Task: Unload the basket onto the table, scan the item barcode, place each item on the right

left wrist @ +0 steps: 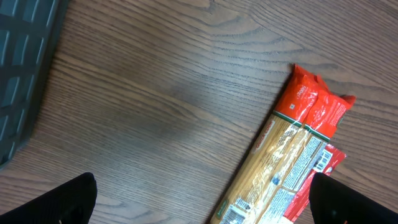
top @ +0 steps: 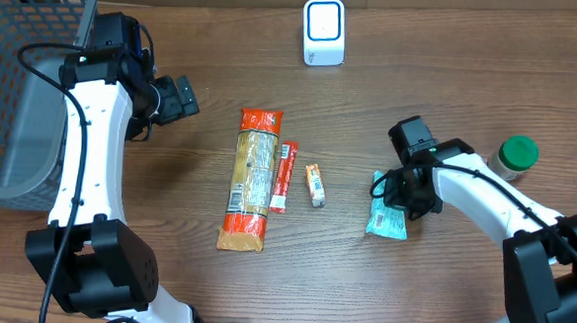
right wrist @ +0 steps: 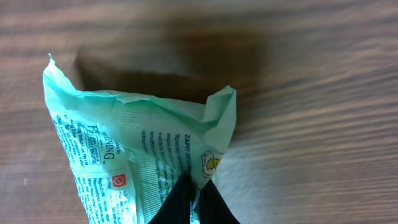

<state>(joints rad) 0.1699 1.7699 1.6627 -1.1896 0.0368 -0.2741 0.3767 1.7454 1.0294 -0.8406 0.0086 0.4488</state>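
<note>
Possibly the green packet [right wrist: 118, 149], pinched by its thin edge in the right gripper [right wrist: 195, 198], slips out well before the scanner [top: 324, 31].

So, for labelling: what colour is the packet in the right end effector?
The packet is mint green; best in right wrist view.

Overhead faces straight down; wrist cameras look down close; left shares pasta packet [top: 251, 179]
</note>
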